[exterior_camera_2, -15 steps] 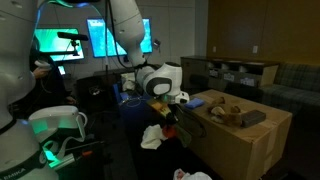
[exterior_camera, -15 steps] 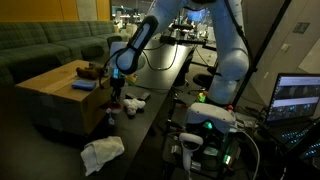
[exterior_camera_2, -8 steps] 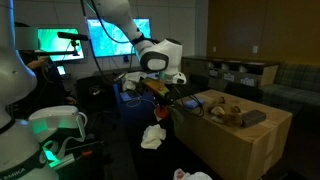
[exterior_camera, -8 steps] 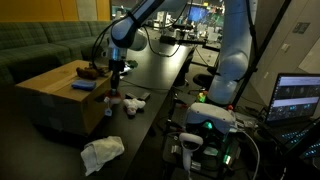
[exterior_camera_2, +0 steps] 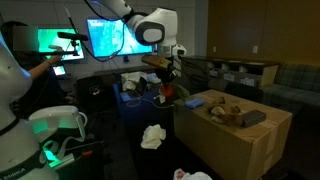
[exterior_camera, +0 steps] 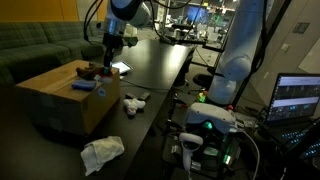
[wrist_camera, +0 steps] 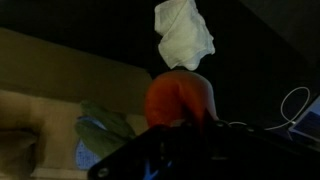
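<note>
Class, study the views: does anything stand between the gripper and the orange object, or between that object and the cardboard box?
Nothing visible does. The gripper is shut on the orange object, held in open air beside the cardboard box; no obstacle shows between them.

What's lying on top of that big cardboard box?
On the cardboard box lie a brownish heap and a flat blue thing. What the heap covers, and the box's inside, are hidden.

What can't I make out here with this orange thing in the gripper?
Gripper: exterior view, too small and dim to see its grip.
Orange thing: wrist view, blurred, lower part behind dark fingers.
Box contents: both exterior views, too small to identify.
Green item: wrist view, blurred.
</note>
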